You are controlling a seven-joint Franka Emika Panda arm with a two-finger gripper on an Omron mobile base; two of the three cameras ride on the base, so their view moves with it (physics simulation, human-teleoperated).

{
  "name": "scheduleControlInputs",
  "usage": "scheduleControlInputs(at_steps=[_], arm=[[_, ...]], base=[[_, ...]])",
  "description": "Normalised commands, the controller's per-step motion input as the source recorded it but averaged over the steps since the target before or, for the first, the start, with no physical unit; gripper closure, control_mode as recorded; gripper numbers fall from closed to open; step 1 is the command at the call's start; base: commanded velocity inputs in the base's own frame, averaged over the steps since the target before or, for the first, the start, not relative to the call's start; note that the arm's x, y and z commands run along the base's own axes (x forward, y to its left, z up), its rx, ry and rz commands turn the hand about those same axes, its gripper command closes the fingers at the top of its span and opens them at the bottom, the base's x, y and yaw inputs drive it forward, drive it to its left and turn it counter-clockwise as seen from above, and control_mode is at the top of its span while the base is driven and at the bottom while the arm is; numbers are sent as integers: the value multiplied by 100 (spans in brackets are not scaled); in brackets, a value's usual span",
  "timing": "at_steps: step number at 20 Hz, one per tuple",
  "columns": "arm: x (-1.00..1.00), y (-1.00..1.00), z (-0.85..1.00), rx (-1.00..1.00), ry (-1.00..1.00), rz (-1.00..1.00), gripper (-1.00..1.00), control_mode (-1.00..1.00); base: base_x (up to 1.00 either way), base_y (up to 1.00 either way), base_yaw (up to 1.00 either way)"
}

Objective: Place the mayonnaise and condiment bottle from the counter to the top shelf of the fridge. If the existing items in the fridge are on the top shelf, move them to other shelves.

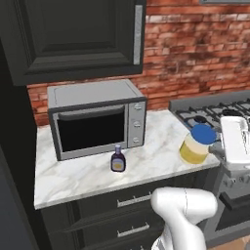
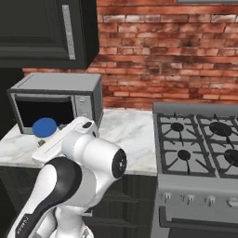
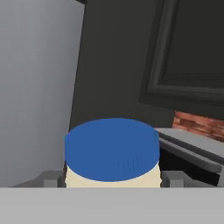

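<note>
The mayonnaise (image 3: 112,151) sits upright between my gripper (image 3: 112,178) fingers, jaws clamped on it, while the condiment bottle (image 1: 117,159) stands on the counter (image 1: 83,178) to its left.

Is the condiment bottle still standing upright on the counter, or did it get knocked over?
Upright. The condiment bottle stands on the counter in front of the microwave, cap pointing up, apart from the mayonnaise.

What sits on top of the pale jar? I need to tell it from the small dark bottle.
A wide blue lid covers the jar of creamy contents. The lid hides the jar's mouth, so nothing inside shows from above. The dark bottle stands apart on the counter.
</note>
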Motion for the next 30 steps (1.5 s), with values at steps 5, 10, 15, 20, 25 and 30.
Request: scheduleControlInputs(at_steps=[5, 10, 15, 20, 25, 30], arm=[[0, 0, 0, 0, 0, 0, 100, 100], [0, 0, 0, 0, 0, 0, 100, 100], [0, 0, 0, 0, 0, 0, 100, 100], [0, 0, 0, 0, 0, 0, 100, 100], [0, 0, 0, 0, 0, 0, 100, 100], [0, 0, 0, 0, 0, 0, 100, 100]], base=[[-100, 11, 41], [-90, 80, 60], [-41, 100, 44], [9, 100, 25], [37, 100, 6], [4, 97, -10]])
